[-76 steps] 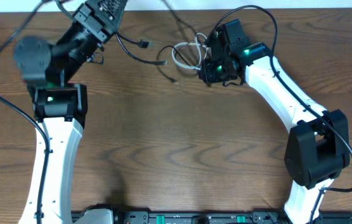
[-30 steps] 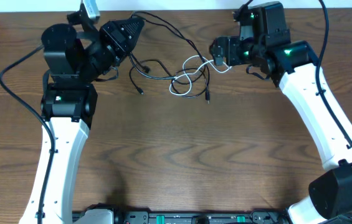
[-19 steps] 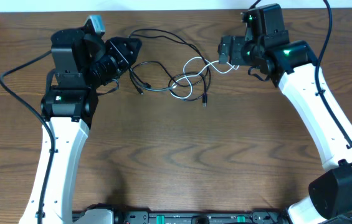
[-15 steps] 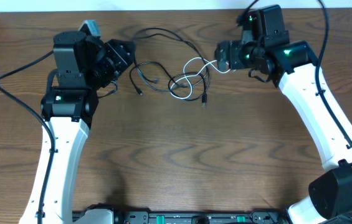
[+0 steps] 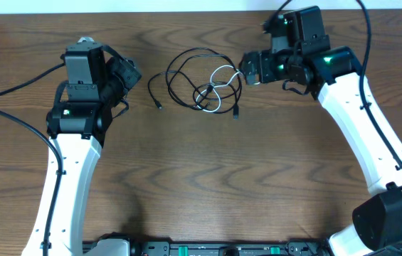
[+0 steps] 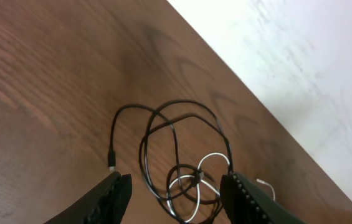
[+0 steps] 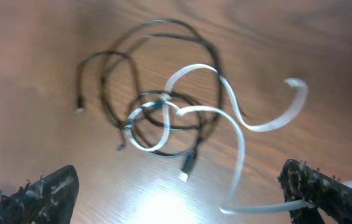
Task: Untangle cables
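The cables point(image 5: 204, 89) lie in one knotted heap on the bench point(image 5: 201, 185) between the arms, none lifted. The left claw point(image 5: 128, 71) is released and empty, facing the heap. The right claw point(image 5: 247, 68) is spread wide and empty, with the white cable point(image 7: 194, 66) end just beside it, probably the next grab.

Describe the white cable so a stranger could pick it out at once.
On the far half of the brown table lies a knot of thin cords. The white cable loops through its right side and trails toward the right gripper; it is the only white cord among black cables.
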